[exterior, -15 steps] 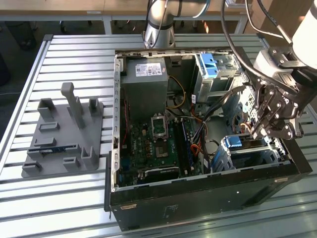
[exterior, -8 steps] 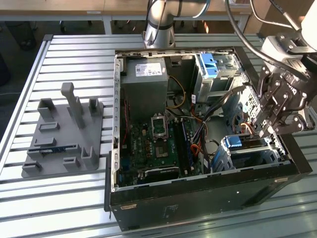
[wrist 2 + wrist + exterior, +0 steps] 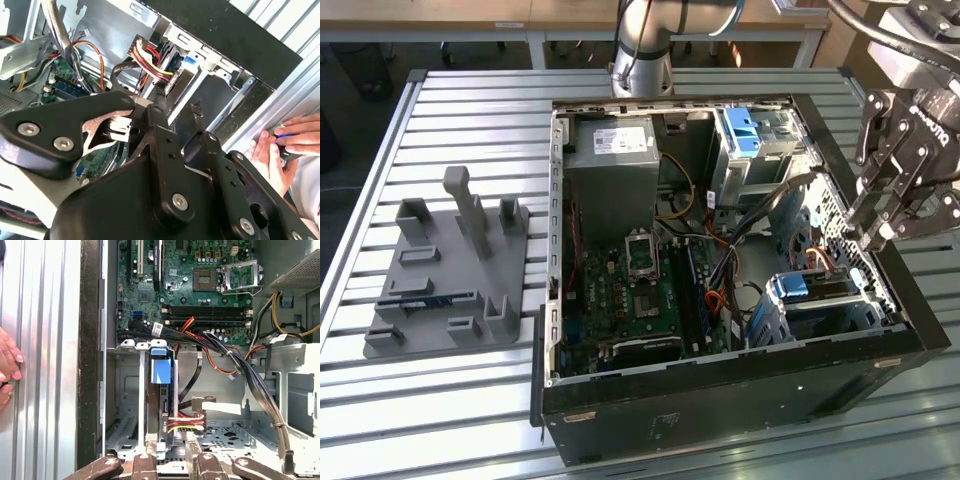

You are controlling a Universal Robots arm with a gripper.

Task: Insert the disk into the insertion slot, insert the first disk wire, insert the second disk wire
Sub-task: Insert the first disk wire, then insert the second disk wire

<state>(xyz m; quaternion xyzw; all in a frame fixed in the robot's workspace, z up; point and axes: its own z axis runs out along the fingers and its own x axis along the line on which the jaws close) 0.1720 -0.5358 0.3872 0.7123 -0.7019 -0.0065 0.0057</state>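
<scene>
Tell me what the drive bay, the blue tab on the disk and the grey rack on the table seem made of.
Drive bay: bare sheet metal, probably steel; silvery, with folded edges and punched holes. Blue tab: likely plastic; even colour, smooth, slightly glossy. Grey rack: probably plastic, perhaps printed; matte, uniformly grey, blocky shapes.

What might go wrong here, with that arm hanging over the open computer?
A person's hand is close beside the case; it might get struck if the tool swings outward. Loose wires hang beside the disk in the insertion slot; the tool may snag them.
</scene>
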